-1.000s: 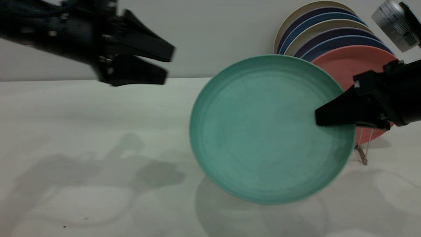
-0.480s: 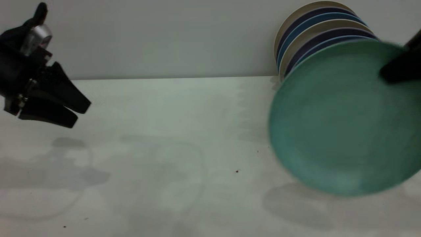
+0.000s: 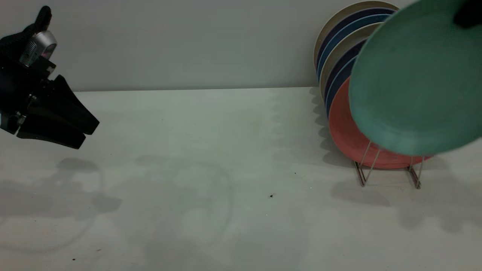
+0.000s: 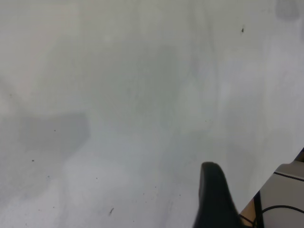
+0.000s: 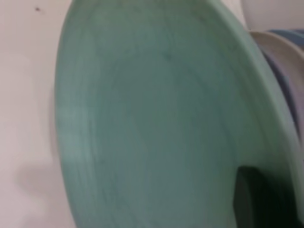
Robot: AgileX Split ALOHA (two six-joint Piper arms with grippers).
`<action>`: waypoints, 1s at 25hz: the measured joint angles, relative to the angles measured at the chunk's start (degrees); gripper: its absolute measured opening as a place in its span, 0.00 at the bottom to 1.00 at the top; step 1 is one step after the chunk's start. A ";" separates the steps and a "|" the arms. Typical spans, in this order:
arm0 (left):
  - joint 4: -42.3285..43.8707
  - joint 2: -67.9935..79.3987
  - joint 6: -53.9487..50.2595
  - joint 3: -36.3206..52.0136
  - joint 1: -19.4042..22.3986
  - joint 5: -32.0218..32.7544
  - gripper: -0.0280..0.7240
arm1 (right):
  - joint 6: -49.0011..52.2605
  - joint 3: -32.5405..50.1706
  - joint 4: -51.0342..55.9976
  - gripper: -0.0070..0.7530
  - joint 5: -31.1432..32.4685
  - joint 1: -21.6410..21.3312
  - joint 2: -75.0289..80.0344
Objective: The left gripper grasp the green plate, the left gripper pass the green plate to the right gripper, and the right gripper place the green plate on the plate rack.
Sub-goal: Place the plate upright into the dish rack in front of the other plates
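— At two o'clock in the exterior view, above the plate rack (image 3: 363, 170): hangs the green plate (image 3: 410, 86), tilted, clear of the table (image 3: 226, 150), overlapping the salmon-pink plate (image 3: 340, 130) from in front.

— Held by what?

— By the right gripper (image 3: 468, 15), up at one o'clock. Clamped on the rim, to judge from the plate riding in the air; shows only one dark finger (image 5: 254, 202) on the plate's face in the right wrist view.

— And over at nine o'clock?

— The left gripper (image 3: 89, 134), parked well apart. Fingers mostly open, nothing between.

— Worth worrying about anything?

— Plenty. Could knock the salmon-pink plate or the dark blue plates (image 3: 337, 39) behind it if lowered at this tilt. Could also miss the free wire loop and land on the table at six o'clock of the rack, or slip from so narrow a pinch at the rim.

— Hard to make out?

— Most of the right gripper: cut off by the edge, second finger hidden behind the plate. Also hidden: the rack's upper loops, and whether a slot stands open in front of the salmon-pink plate. Cannot tell either how near the green plate sits to that one.
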 joint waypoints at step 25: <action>2.67 0.00 -0.85 0.00 0.00 -3.65 0.67 | -3.43 -3.64 0.61 0.09 -6.35 0.00 10.22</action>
